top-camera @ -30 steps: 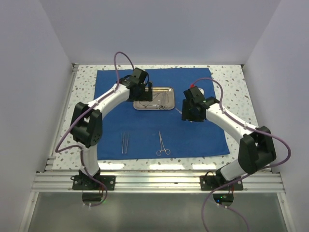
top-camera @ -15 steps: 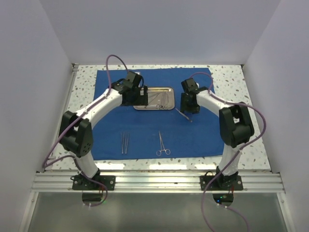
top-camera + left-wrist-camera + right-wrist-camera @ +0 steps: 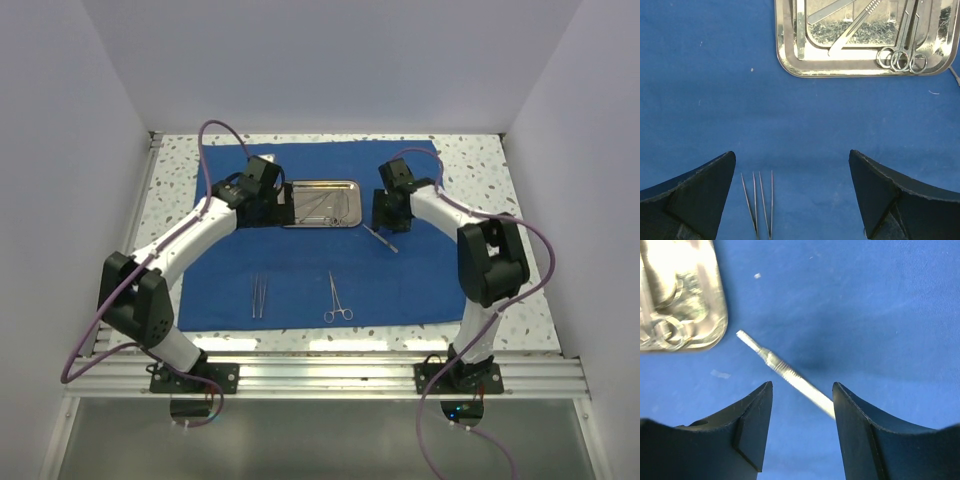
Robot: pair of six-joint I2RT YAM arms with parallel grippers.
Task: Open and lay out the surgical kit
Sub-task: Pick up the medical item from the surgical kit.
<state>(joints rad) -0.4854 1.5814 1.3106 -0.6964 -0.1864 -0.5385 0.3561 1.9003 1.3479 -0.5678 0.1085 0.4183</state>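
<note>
The royal-blue cloth lies spread flat. The steel tray sits at its far middle and holds several silver instruments, among them ring-handled ones. The tray's near rim shows in the left wrist view. Tweezers and ring-handled forceps lie on the near cloth. A thin silver handle lies on the cloth right of the tray. My right gripper is open just above it, one finger on each side. My left gripper is open and empty, left of the tray, with the tweezers below it.
The speckled table shows around the cloth, with white walls on three sides. A metal rail runs along the near edge by the arm bases. A corner of the tray shows at the upper left of the right wrist view.
My left gripper has drawn back leftwards off the tray. My right gripper has moved towards the tray's right end; the silver handle now lies on the cloth below it.
</note>
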